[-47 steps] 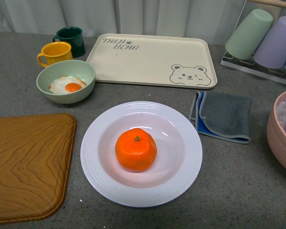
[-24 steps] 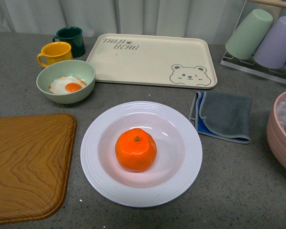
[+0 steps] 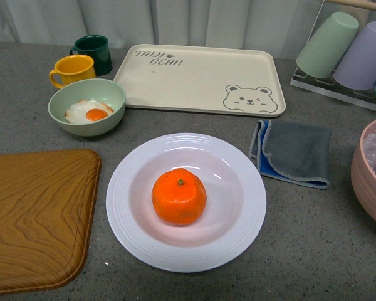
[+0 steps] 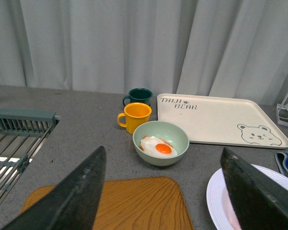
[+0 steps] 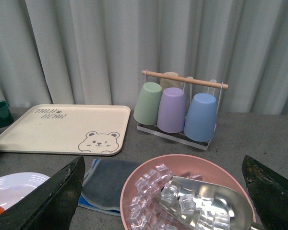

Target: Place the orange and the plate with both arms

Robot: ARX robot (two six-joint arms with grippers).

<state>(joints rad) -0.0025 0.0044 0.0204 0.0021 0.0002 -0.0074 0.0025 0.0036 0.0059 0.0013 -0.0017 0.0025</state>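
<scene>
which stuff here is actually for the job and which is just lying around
For the job:
orange
plate

Just lying about:
bear tray
green bowl
yellow mug
dark green mug
wooden board
grey cloth
pink bowl
cups on a rack

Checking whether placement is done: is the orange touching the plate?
Touching. The front view shows the orange sitting in the middle of the plate, its underside meeting the white well with no gap.
</scene>
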